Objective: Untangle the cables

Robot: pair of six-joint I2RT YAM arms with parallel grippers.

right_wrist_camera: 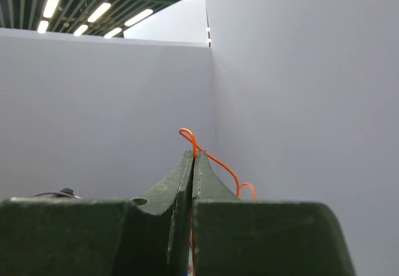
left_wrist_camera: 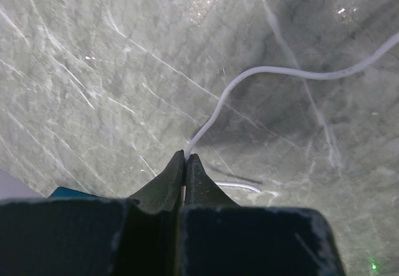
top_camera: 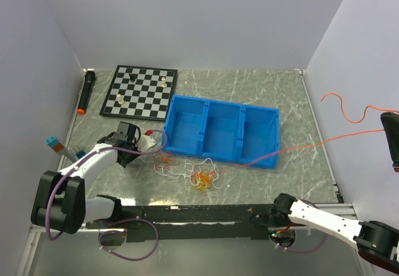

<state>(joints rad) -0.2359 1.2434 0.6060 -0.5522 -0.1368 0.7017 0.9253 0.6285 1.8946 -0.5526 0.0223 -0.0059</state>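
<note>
The cables (top_camera: 194, 175) lie in a loose tangle of white, yellow and red-orange cords on the table in front of the blue bin. My left gripper (top_camera: 128, 144) is low at the tangle's left end. In the left wrist view it (left_wrist_camera: 186, 156) is shut on a white cable (left_wrist_camera: 262, 71) that curves away to the upper right. My right gripper (top_camera: 390, 126) is raised high at the far right. It (right_wrist_camera: 194, 155) is shut on a red-orange cable (right_wrist_camera: 218, 162), which stretches taut (top_camera: 324, 140) back toward the bin, its free end looping above.
A blue three-compartment bin (top_camera: 221, 129) stands mid-table. A chessboard (top_camera: 140, 91) with a few pieces lies at the back left, beside a black marker with an orange tip (top_camera: 86, 92). A small teal and orange block (top_camera: 53, 144) sits at the left edge. Grey walls enclose the table.
</note>
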